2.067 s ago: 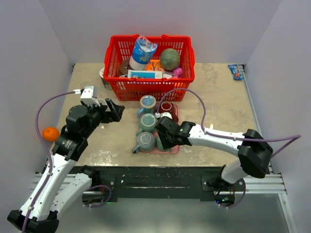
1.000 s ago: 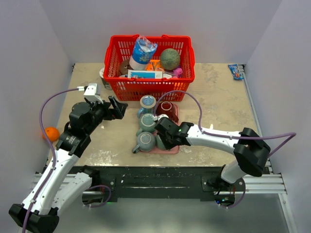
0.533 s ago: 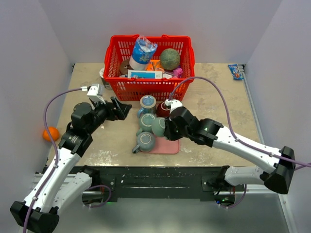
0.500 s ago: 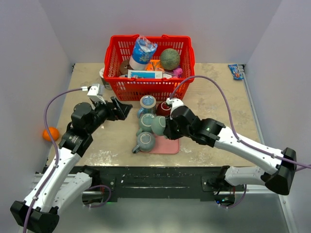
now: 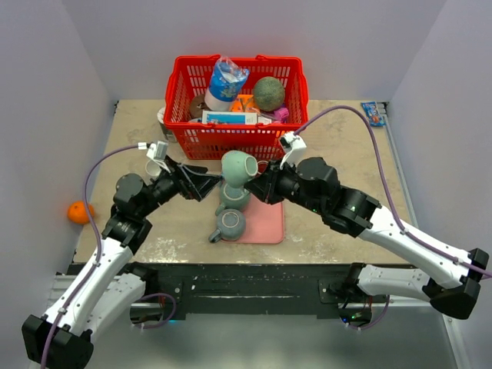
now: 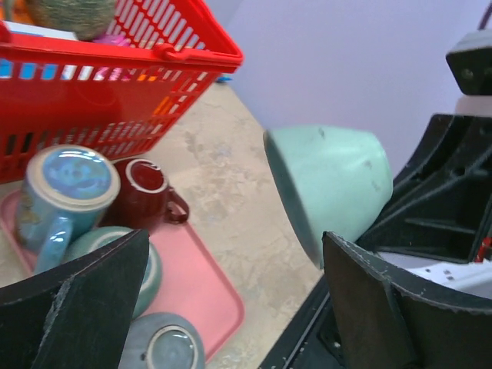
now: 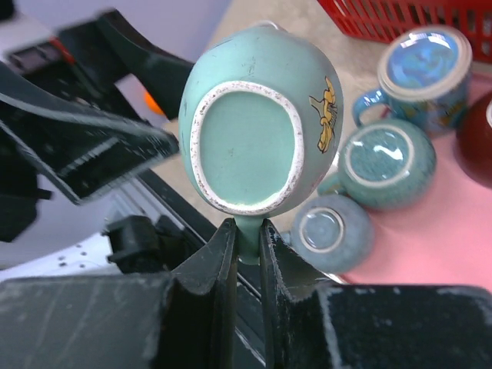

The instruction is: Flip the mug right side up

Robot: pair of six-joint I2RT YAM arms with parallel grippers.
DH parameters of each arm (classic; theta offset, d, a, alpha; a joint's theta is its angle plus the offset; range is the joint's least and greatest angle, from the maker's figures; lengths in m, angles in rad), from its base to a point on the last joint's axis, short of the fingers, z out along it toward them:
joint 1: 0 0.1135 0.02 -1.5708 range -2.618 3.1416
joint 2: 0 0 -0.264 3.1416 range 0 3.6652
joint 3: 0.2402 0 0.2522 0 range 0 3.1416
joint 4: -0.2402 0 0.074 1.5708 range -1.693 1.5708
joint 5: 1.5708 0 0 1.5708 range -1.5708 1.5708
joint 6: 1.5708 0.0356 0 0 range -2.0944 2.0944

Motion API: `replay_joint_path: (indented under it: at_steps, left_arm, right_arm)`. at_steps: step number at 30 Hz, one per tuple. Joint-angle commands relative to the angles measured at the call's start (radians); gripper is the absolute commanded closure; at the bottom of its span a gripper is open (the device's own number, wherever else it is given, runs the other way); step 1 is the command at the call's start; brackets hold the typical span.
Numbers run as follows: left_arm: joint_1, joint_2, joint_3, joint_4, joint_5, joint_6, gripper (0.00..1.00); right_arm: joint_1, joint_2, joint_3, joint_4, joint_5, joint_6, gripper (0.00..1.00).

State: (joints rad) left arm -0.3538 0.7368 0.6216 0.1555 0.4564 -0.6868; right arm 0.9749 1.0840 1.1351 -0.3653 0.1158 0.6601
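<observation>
Pale green mug [image 5: 238, 167] is now off the pink tray [image 5: 269, 223] and in the air above the other mugs [image 5: 230, 224], where a second ago it sat low among them. The right pincer [image 7: 247, 231] is clenched on its handle, so the pick is done and, by my judgement, the turn and set-down remain. Left pincer [image 5: 201, 184] has come in just beside it, spread wide and grasping nothing, possibly for a handover. Mug lies roughly on its side: long axis near level, running pincer to pincer, foot ring toward the right wrist, mouth toward the left arm.
</observation>
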Motion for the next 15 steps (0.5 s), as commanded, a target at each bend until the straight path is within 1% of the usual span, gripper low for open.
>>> replay_joint_path:
  at_steps: [1, 6, 7, 8, 11, 12, 15]
  left_arm:
    - [-0.002, -0.017, -0.036, 0.237, 0.123, -0.121, 0.01]
    - [-0.008, -0.013, -0.057, 0.347, 0.198, -0.191, 0.02]
    - [-0.010, -0.005, -0.060, 0.390, 0.214, -0.198, 0.02]
    - [-0.011, 0.001, -0.063, 0.412, 0.246, -0.213, 0.02]
    - [-0.016, 0.027, -0.069, 0.475, 0.269, -0.255, 0.02]
    - [-0.017, 0.036, -0.075, 0.522, 0.277, -0.270, 0.02]
    - [-0.028, 0.076, -0.077, 0.567, 0.269, -0.327, 0.03]
  right_arm:
    - [-0.002, -0.049, 0.045, 0.236, -0.008, 0.015, 1.00]
    - [-0.004, -0.041, 0.043, 0.339, -0.007, 0.007, 1.00]
    - [-0.002, -0.041, 0.041, 0.351, -0.005, 0.006, 1.00]
    - [-0.002, -0.039, 0.034, 0.374, -0.001, 0.003, 1.00]
    - [-0.002, -0.030, 0.031, 0.428, -0.007, -0.016, 1.00]
    - [-0.002, -0.024, 0.031, 0.436, -0.013, -0.023, 1.00]
    - [-0.002, -0.007, 0.029, 0.485, -0.022, -0.036, 1.00]
